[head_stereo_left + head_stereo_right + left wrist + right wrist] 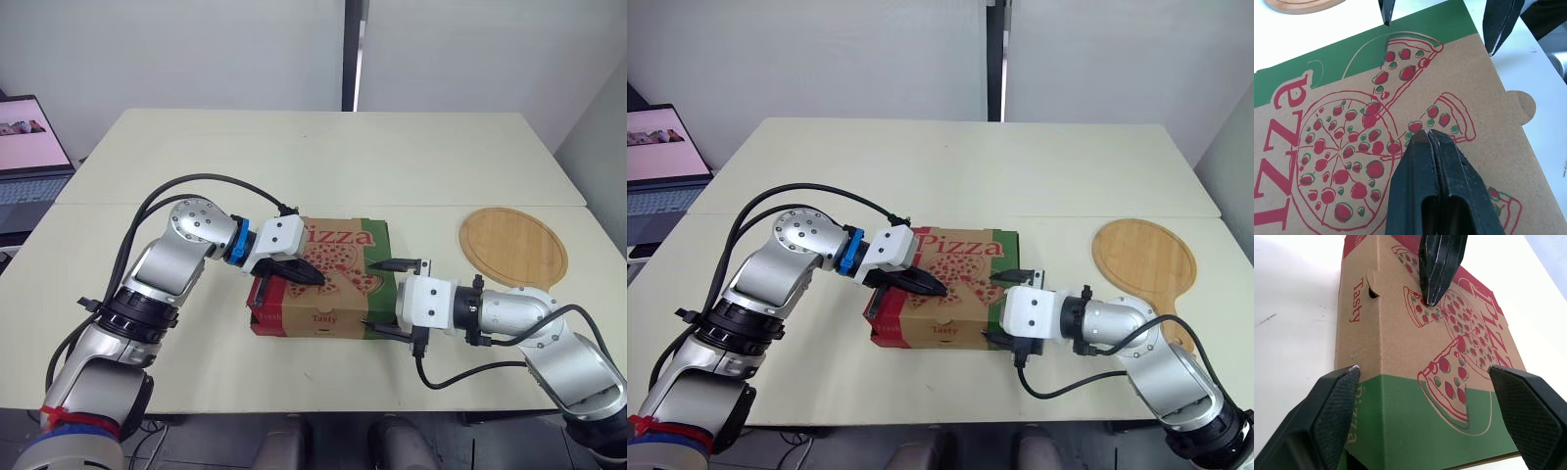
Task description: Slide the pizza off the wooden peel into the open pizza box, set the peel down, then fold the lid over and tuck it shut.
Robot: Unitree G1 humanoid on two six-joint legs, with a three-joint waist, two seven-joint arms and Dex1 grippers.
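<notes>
i'm pressing my clenched left gripper (312,279) down on the closed box (328,257) near the table (323,157) front. my right gripper (374,297), spread wide, is straddling its green end. i'm aiming for even pressure so the front flap tucks. the peel (513,247) is lying to the right.

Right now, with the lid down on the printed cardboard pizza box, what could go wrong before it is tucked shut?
The shut left gripper rests mid-lid on the brown and green cardboard pizza box; hard pressure might dent it. The open right gripper straddles the box's green end; a shove could slide the box rather than seat the flap. The front tab slot shows a gap, so the lid may spring up.
</notes>
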